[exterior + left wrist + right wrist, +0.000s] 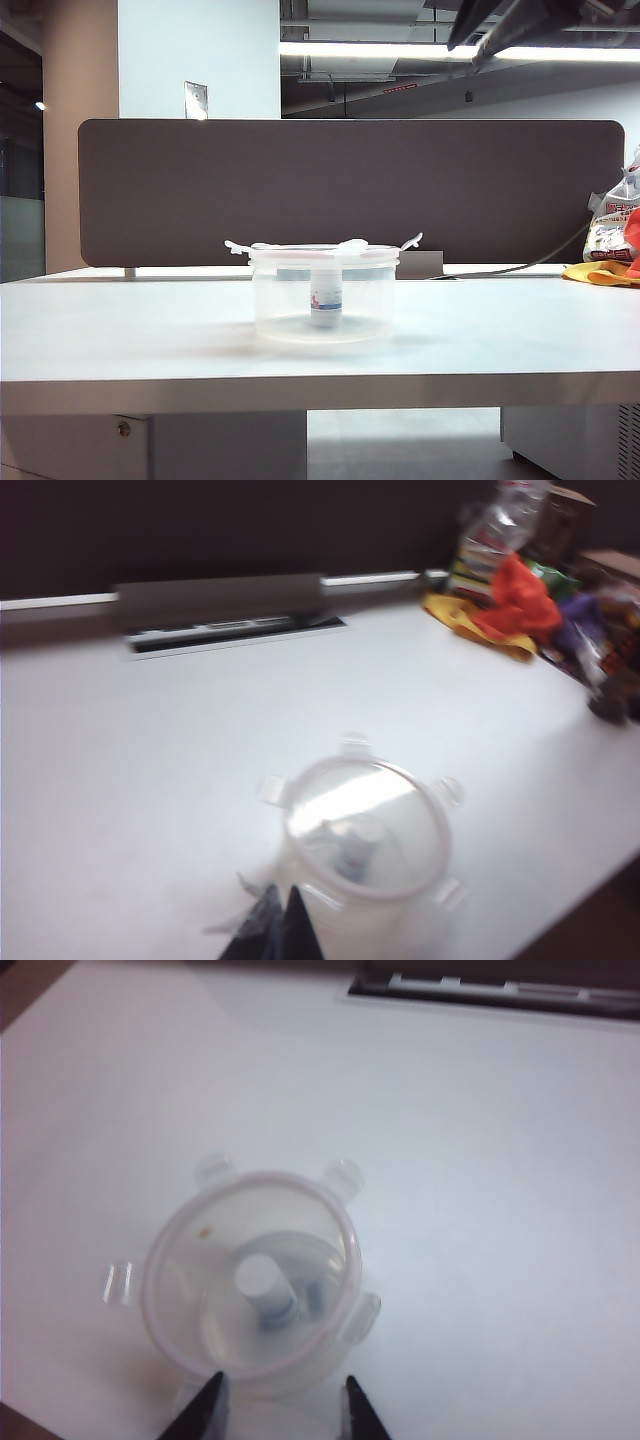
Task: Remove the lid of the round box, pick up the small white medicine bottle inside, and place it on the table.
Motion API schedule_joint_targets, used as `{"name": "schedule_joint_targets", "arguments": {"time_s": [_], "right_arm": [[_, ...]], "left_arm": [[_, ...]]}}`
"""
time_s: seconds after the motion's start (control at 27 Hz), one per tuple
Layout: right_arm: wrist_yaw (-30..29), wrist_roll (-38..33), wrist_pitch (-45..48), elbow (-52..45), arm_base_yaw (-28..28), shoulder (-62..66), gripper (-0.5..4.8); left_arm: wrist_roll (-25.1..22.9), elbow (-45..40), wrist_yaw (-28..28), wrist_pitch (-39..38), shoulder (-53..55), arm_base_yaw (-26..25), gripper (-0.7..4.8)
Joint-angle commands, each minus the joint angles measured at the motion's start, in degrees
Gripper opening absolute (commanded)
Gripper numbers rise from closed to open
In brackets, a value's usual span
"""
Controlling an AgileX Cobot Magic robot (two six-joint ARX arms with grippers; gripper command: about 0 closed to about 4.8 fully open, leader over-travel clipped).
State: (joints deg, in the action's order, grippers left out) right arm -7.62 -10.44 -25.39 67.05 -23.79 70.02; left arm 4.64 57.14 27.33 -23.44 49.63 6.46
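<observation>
**Right gripper poised above the lidded round box**

Right gripper [282, 1400] hangs over the round box [322, 300], its two dark fingertips parted with nothing between them. Left gripper [275, 930] is high up, away from the box, tips pressed together, holding nothing. The lid [322, 249] is on the box, clip tabs flared out. Inside stands the small white medicine bottle [324, 296], upright. The box rests mid-surface [120, 330], before a brown partition [180, 190].

Behind the desk I see a dark brown partition panel [350, 190] running nearly the full width. At its foot, a long cable slot [235, 630] with a grey cover. Far right corner: a heap of bags and wrappers [510, 590], red, orange and yellow, with a clear plastic bag [612, 225] on top.
</observation>
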Motion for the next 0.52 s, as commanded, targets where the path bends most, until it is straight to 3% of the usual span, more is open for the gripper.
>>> {"name": "schedule_joint_targets", "arguments": {"time_s": [0.04, 0.11, 0.26, 0.52], "right_arm": [[0.0, 2.2, -0.2, 1.3, 0.0, -0.2, 1.31], [0.0, 4.5, -0.1, 1.4, 0.0, -0.2, 0.89], [0.2, 5.1, -0.5, 1.3, 1.3, 0.3, 0.92], [-1.0, 4.8, -0.3, 1.3, 5.0, 4.8, 2.55]], "left_arm": [[-4.3, 4.3, -4.9, -3.5, 4.6, 5.1, -0.06], [-5.4, 7.0, -8.0, -4.6, 7.9, 8.2, -0.06], [-5.1, 10.9, -9.5, -5.0, 14.5, 10.5, -0.06], [-4.7, 15.1, -9.1, -7.3, 24.1, 10.5, -0.05]]}}
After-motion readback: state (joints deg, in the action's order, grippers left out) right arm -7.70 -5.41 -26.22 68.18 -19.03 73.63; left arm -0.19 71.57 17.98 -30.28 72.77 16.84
